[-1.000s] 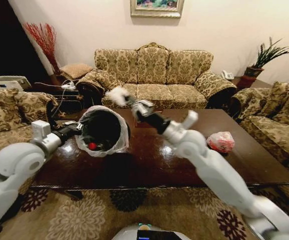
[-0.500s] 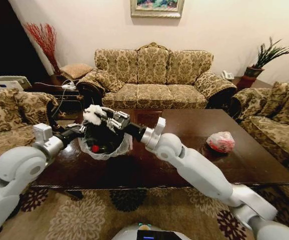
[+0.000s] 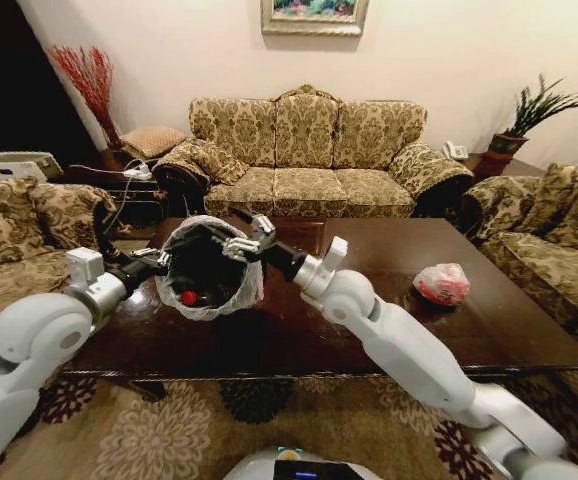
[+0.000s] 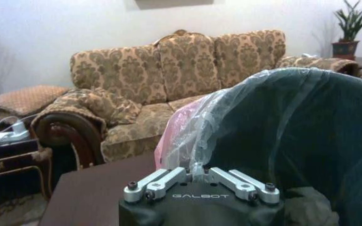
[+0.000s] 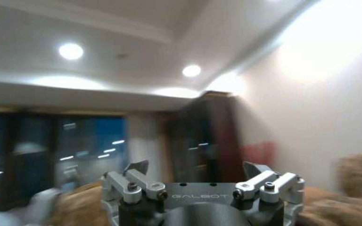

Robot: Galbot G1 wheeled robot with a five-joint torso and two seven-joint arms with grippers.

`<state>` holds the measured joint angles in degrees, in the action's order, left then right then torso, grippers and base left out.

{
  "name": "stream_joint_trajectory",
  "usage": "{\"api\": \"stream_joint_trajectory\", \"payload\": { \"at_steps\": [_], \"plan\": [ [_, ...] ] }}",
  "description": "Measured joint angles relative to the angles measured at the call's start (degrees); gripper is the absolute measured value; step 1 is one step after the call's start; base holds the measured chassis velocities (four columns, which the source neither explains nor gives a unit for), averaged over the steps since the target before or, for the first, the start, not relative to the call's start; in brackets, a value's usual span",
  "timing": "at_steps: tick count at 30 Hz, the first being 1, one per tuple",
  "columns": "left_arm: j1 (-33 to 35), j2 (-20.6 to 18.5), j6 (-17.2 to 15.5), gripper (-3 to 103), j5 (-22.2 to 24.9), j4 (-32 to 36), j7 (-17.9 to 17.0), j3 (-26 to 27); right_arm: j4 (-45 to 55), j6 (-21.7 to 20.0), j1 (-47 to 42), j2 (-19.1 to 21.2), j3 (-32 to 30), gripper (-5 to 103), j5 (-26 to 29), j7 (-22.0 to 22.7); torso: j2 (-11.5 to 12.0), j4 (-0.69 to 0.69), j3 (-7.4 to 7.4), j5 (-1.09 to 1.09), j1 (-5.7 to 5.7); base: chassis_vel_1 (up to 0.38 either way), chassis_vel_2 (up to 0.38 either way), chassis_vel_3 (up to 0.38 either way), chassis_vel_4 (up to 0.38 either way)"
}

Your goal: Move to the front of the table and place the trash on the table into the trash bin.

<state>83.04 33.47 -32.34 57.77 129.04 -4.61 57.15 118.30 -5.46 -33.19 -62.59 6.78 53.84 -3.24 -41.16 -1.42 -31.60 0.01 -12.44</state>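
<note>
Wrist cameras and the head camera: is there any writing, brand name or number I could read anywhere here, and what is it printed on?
"GALBOT": on the dark body of the left gripper, which clamps the trash bin's bag-lined rim.
"GALBOT": on the body of the right gripper, its fingers apart and empty.
Framed picture on the wall: no readable text.
Pink-white knotted bag on the table: any print is too small to read.

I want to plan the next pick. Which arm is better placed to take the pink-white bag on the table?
Probably the right. Its claw is open and empty by the trash bin, on the side of the pink-white bag. The left claw is holding the bin's rim.
</note>
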Motion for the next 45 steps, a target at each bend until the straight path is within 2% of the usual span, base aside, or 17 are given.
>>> {"api": "stream_joint_trajectory", "payload": {
  "at_steps": [3, 6, 7, 9, 10, 12, 14, 16, 21, 29, 34, 40, 43, 45],
  "plan": [
    [0.19, 0.13, 0.0, 0, -0.07, -0.66, -0.09, 0.58, 1.89, -0.77, -3.43, 1.09, -3.65, 99, -0.56, 3.98, 0.0, 0.0, 0.0, 0.0, 0.0, 0.0, 0.0, 0.0, 0.0],
    [0.9, 0.95, 0.0, 0, -0.11, -1.07, -0.22, 2.26, 5.93, -6.55, -12.85, 3.06, -11.04, 100, -4.6, 13.8, 0.0, 0.0, 0.01, -0.01, 0.0, 0.0, 0.0, 0.0, 0.0],
    [0.9, 0.95, 0.0, 0, -0.11, -1.07, -0.22, 2.26, 5.93, -6.55, -12.85, 3.06, -11.04, 100, -4.6, 13.8, 0.0, 0.0, 0.01, -0.01, 0.0, 0.0, 0.0, 0.0, 0.0],
    [0.79, 1.5, 0.02, 0, -0.12, -1.06, -0.62, 2.42, 8.02, -8.54, -18.59, 3.15, -14.71, 100, -5.19, 18.71, 0.0, 0.01, 0.01, 0.04, 0.0, 0.0, 0.0, 0.0, 0.0],
    [0.79, 2.14, 0.02, 0, -0.15, -0.69, -0.87, 2.63, 9.09, -9.0, -22.22, 2.89, -17.42, 100, -6.38, 20.83, 0.0, 0.02, 0.01, -0.01, 0.0, 0.0, 0.0, 0.0, 0.0],
    [0.84, 2.68, 0.02, 0, -0.16, -0.19, -0.93, 2.65, 10.06, -9.1, -26.2, 2.01, -20.46, 100, -8.14, 22.23, 0.0, 0.01, 0.01, -0.02, 0.0, 0.0, 0.0, 0.0, 0.0],
    [0.84, 2.88, 0.02, 0, -0.27, -0.12, -0.95, 2.56, 10.24, -9.09, -28.02, 1.48, -22.23, 100, -8.97, 22.65, -0.01, 0.01, 0.01, -0.01, 0.01, 0.0, 0.0, 0.0, 0.0],
    [0.55, 3.54, 0.04, 0, -0.97, -0.17, -1.16, 1.35, 9.65, -8.37, -34.94, -0.23, -28.78, 100, -11.5, 22.7, 0.0, 0.0, 0.0, -0.04, 0.01, -0.072, -0.069, 0.094, 0.076],
    [0.39, 3.46, 0.08, 0, -0.99, -0.02, -1.14, 1.33, 9.36, -8.06, -37.29, -1.14, -31.85, 100, -12.11, 22.11, 0.0, 0.0, 0.0, -0.02, 0.01, -0.143, -0.155, 0.165, 0.162],
    [0.4, 3.56, 0.18, 0, -0.87, 0.66, -0.93, 1.49, 8.59, -7.99, -38.22, -1.53, -33.2, 100, -12.89, 22.11, -0.01, 0.0, 0.0, -0.01, 0.01, -0.278, -0.253, 0.253, 0.265],
    [0.32, 3.26, 0.18, 0, -0.7, 1.23, -0.81, 1.49, 6.16, -7.13, -38.4, -2.08, -33.33, 100, -15.77, 23.31, 0.0, 0.01, 0.0, -0.03, 0.0, -0.34, -0.315, 0.324, 0.323],
    [0.2, 3.07, 0.19, 0, -0.54, 1.45, -0.72, 1.49, -2.32, -6.57, -35.94, -2.5, -32.28, 100, -19.35, 25.34, -0.01, 0.04, 0.0, 0.07, 0.0, -0.233, -0.232, 0.207, 0.192],
    [0.21, 3.32, 0.19, 0, -0.54, 1.57, -0.67, 1.49, -6.08, -6.57, -34.04, -2.7, -32.02, 100, -19.5, 25.15, 0.0, 0.05, 0.0, 0.0, 0.0, -0.06, -0.032, 0.039, 0.011],
    [0.2, 3.5, 0.26, 0, -0.55, 1.55, -0.67, 1.43, -10.22, -6.63, -32.01, -2.81, -31.31, 100, -19.49, 24.5, 0.0, 0.0, -0.01, -0.05, 0.0, 0.0, 0.0, 0.0, 0.0]
  ]
}}
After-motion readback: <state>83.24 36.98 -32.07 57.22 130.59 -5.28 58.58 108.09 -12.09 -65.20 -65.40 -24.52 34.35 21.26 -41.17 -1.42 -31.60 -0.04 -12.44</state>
